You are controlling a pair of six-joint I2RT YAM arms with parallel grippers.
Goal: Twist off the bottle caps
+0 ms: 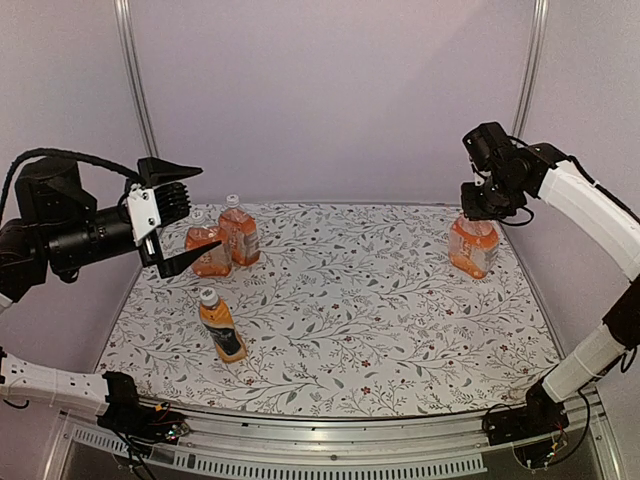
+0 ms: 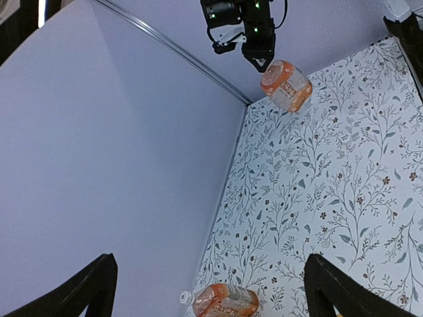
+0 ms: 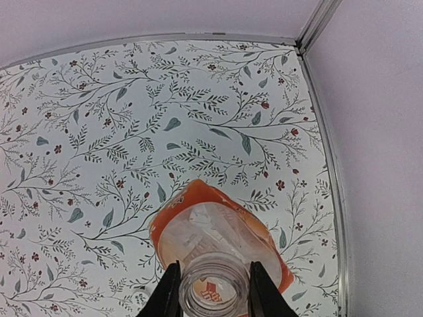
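A: Checking jaws: left gripper (image 1: 196, 214) spread wide, up beside the far-left bottles (image 1: 225, 245), holding nothing.
B: Right gripper (image 3: 213, 290)?
A: Clamped narrow on the right bottle (image 1: 473, 247) at its neck; all three views show that grip.
B: Bottle caps (image 1: 208, 296)?
A: Top view: white, on the front bottle (image 1: 222, 330) and a far-left one. Left wrist catches one cap (image 2: 186, 298).
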